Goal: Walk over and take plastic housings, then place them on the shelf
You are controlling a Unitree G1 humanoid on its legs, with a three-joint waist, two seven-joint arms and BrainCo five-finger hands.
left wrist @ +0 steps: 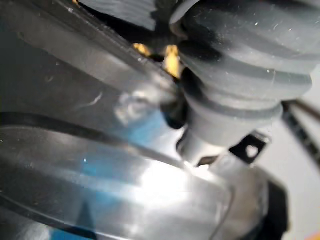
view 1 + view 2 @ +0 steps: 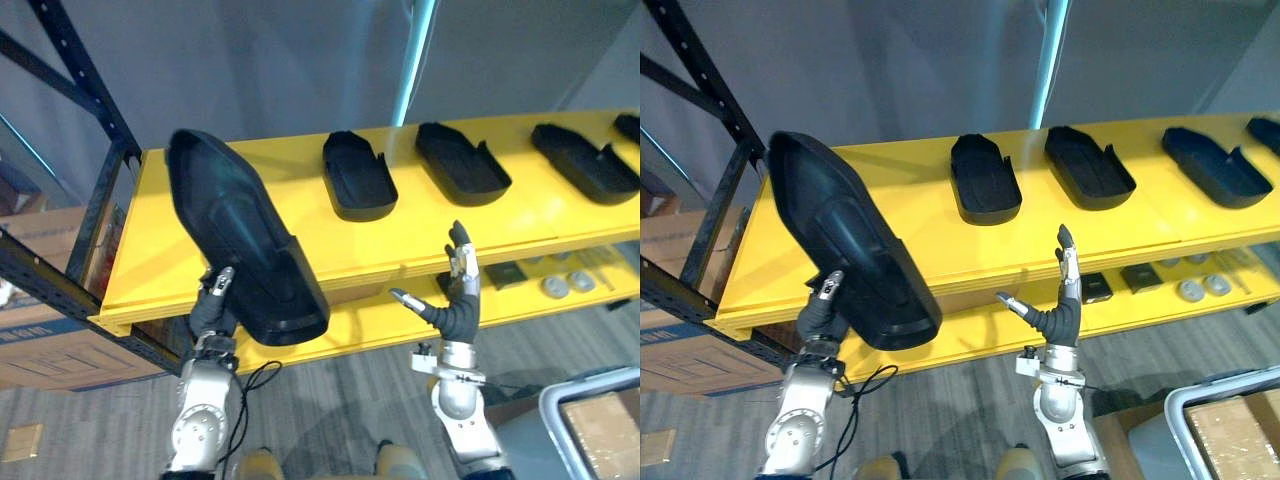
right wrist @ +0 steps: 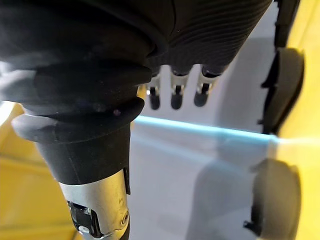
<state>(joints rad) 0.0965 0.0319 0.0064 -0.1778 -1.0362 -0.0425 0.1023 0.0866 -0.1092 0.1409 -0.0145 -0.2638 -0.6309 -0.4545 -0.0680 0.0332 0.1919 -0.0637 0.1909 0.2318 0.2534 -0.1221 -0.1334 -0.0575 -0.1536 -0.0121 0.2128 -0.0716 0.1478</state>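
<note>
Left robot hand [image 2: 212, 308] clasps the near end of a black plastic housing [image 2: 240, 235], tilted above the shelf's [image 2: 400, 235] left end. I judge it should be levelled first, then set down beside the placed housings [image 2: 358, 175]. Right robot hand [image 2: 457, 308] hovers with fingers spread, empty, at the front edge.

Right hand held off the yellow shelf

The right hand [image 3: 176, 95], dark ribbed cover and straight silver fingers, hangs apart from the flat yellow shelf [image 3: 309, 130]; on that shelf lie several black plastic housings in a row.
</note>
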